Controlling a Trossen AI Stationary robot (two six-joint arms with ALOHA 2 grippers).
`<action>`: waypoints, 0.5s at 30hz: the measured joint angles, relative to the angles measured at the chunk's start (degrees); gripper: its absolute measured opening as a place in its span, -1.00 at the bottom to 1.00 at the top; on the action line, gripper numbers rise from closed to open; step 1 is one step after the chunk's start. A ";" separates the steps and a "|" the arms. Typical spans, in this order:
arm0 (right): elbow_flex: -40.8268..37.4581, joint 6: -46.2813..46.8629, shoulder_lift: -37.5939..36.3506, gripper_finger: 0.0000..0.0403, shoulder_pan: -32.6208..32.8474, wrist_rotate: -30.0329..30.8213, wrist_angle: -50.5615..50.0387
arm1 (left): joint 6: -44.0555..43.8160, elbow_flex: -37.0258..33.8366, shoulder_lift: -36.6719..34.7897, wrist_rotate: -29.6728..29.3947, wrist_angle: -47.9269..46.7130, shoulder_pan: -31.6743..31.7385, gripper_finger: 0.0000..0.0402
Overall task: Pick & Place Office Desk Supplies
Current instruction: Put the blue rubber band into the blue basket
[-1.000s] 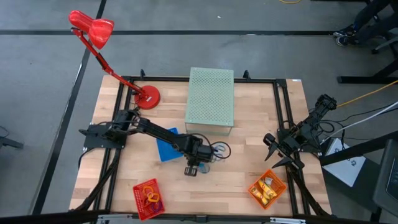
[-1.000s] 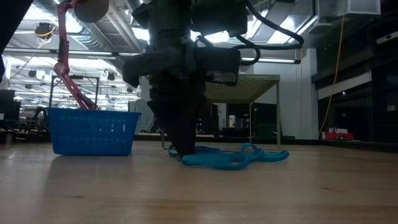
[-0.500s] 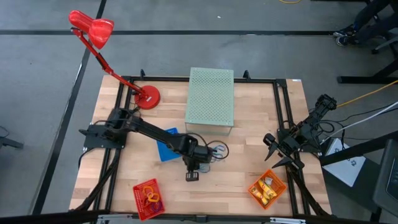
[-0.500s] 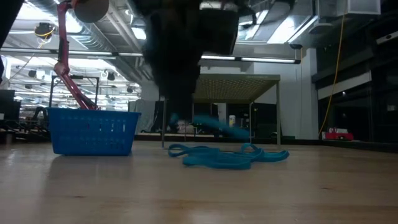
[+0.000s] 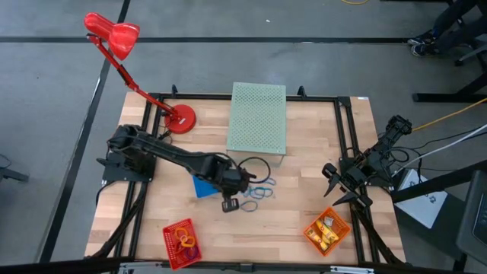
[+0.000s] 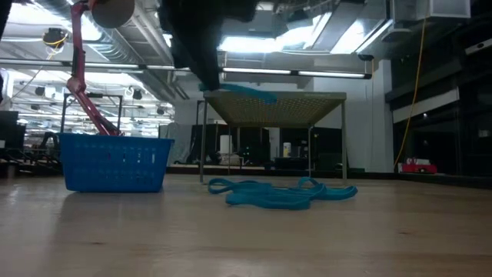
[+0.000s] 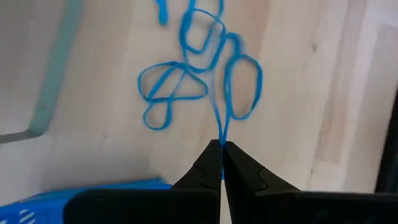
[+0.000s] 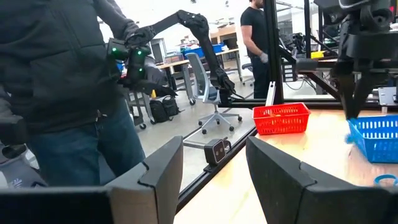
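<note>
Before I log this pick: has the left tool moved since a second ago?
Yes. The left tool has risen off the table, shut on a blue loop, and in the high view shifted toward the blue basket.

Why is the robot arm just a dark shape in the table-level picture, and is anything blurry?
Low view: bright ceiling lights behind turn the left gripper into a silhouette, and the blue band it holds is smeared. Left wrist view: the loose blue loops on the table look slightly soft. High view: even light, only faint shadows on the table.
</note>
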 joint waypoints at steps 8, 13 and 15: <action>0.00 0.00 0.00 -0.12 0.00 0.01 0.00 | -11.51 -22.63 -17.51 -2.97 27.77 -0.80 -0.99; 0.00 0.00 0.00 -0.12 -0.01 0.01 0.01 | -16.18 -36.52 -31.72 -6.13 33.94 -0.75 -0.99; 0.00 0.00 0.00 -0.12 0.00 0.00 0.00 | -17.66 -41.32 -36.68 -6.49 33.15 -0.80 -0.99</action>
